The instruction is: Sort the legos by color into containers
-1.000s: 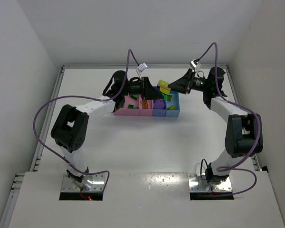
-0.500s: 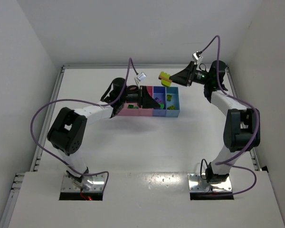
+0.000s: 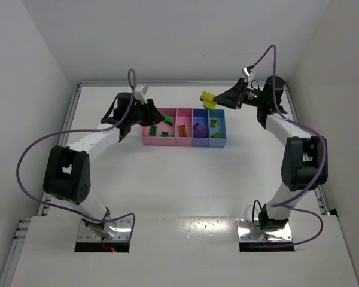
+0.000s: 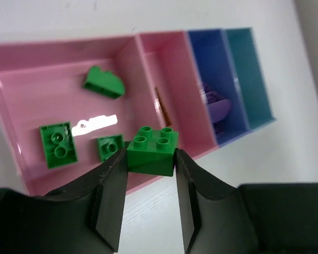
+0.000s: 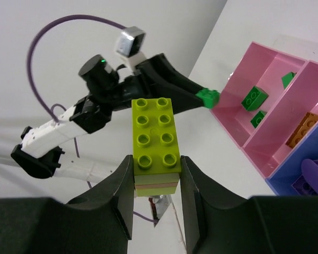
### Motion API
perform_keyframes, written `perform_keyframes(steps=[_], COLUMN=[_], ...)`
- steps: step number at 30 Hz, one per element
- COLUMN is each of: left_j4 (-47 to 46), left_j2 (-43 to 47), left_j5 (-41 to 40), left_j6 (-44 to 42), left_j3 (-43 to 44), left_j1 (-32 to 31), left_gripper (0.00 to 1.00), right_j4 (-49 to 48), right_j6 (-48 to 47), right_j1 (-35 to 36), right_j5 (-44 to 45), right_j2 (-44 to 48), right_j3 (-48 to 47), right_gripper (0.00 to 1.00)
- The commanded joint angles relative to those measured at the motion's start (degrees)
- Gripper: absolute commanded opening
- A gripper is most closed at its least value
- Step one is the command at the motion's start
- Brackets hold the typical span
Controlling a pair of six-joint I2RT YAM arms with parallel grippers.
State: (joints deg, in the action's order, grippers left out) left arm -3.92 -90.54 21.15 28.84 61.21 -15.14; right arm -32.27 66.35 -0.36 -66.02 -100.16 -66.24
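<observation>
Now, edges: white walls (image 3: 36, 60) hem the table (image 3: 185, 179) at left, right and back; the bins (image 3: 167, 143) sit in the upper middle of the top view, well apart from all three.
Room: a broad stretch of table runs from the bins down to the arm bases (image 3: 105, 230) at the bottom.
Left gripper (image 4: 150, 161): pinching a green brick (image 4: 151, 151), studs up, fingers (image 4: 110, 185) tight on both sides.
Green brick's spot: in the left wrist view it overlaps the near wall where the wide pink bin (image 4: 63, 47) meets the narrow pink bin (image 4: 169, 69).
Right gripper (image 5: 156, 172): clamped on a yellow-green brick (image 5: 155, 132) with an orange layer (image 5: 156, 187) under it.
Yellow-green brick's spot: upper right of centre in the top view, just above the far edge of the blue bin (image 4: 209, 58).
Left wrist view adds: three green pieces (image 4: 103, 83) on the wide pink floor, a purple piece (image 4: 217, 100) in the blue bin.
Right wrist view adds: eight studs counted, the left arm (image 5: 69, 121) seen side-on, an orange brick (image 5: 306, 129) in the narrow pink bin.
Top view adds: yellow-green bits (image 3: 214, 124) in the light blue bin (image 4: 252, 74), out of the left wrist's sight.
</observation>
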Motion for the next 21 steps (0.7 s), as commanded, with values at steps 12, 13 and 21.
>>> perform_keyframes(steps=[12,13,21], left_j4=[-37.14,-42.26,-46.36], left_j2=[-4.64,-4.64,-5.17], left_j5=[25.32,28.31,30.09], left_j6=[27.05,30.8,34.7], left_j3=[-4.77,-5.39,3.12], left_j1=[2.66,1.61,-6.04], left_gripper=[0.75,0.75,0.75], right_j4=[-0.51,-0.51,-2.79], right_j6=[-2.01,-2.01,-0.17], right_j1=[1.5,2.2,5.81], right_j5=[-2.71,-2.71,-1.66], right_j2=[0.23,0.23,0.23], right_j3=[0.22,0.75,1.99], right_gripper=[0.0,0.0,0.0])
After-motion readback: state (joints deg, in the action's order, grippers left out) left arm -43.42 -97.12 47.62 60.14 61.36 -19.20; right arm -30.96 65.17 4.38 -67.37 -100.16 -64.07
